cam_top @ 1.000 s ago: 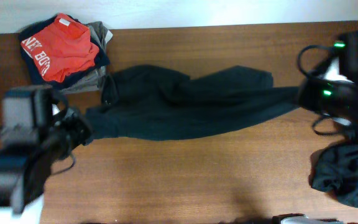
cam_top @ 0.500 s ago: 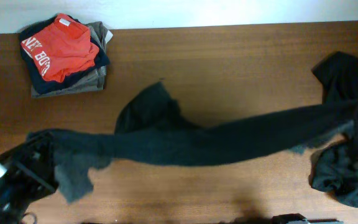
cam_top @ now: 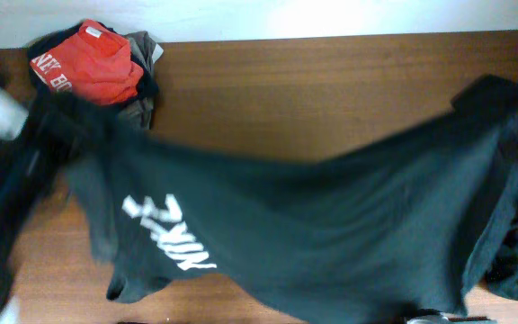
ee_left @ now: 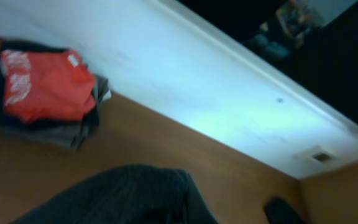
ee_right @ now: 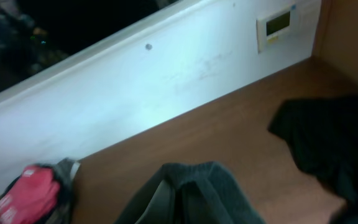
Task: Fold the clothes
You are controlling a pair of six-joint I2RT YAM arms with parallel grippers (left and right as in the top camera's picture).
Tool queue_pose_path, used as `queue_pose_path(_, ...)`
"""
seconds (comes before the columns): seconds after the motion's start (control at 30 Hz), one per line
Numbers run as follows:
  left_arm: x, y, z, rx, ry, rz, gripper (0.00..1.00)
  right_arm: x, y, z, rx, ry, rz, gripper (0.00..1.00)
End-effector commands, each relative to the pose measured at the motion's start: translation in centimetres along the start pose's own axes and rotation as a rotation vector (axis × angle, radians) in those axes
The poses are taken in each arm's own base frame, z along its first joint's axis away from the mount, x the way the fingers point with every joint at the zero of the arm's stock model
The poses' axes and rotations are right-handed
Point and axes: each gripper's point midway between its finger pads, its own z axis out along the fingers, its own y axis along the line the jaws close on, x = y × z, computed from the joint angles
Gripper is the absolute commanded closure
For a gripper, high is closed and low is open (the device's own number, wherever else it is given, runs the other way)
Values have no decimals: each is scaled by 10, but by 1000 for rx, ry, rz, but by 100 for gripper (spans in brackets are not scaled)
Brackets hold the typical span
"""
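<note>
Holding the black T-shirt point(cam_top: 313, 234) stretched in the air across the middle and lower frame, left gripper and right gripper both clamped shut on its edges, I risk its loose hem dragging the folded pile point(cam_top: 93, 76) at upper left askew.

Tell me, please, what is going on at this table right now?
The robot is folding clothes. Its two arms hold a charcoal-black T-shirt with white letters by opposite ends, spread wide above the wooden table; the picture is blurred, so it seems to be mid-swing. A folded pile with a red piece on top sits at the far left corner, and another black garment lies unfolded on the right.
</note>
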Motion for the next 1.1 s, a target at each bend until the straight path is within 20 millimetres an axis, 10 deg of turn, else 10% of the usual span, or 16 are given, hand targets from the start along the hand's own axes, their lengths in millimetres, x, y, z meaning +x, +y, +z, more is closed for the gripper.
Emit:
queue_pose_path(0.0, 3, 3, 98, -71, 69, 80, 99, -6, 0, 71, 97, 38, -18, 96)
queue_pose_path(0.17, -9, -9, 197, -34, 19, 105, 99, -14, 24, 162, -2, 63, -63, 96)
queue_pose_path(0.27, -27, -23, 219, 12, -56, 131, 99, -19, 23, 189, -36, 65, -43, 96)
queue_pose_path(0.4, -75, -52, 181, 91, -217, 201, 99, -57, 9, 170, -79, -35, -4, 96)
queue_pose_path(0.6, -111, -66, 68, 123, -356, 276, 99, -98, -14, 98, -143, -148, 33, 96)
queue_pose_path(0.77, -60, -29, 67, 2, -132, 260, 99, -56, -34, 103, -96, 33, 74, 96)
queue_pose_path(1.07, 97, 60, 186, -297, 567, 220, 99, 87, -75, 184, 109, 634, 85, 96)
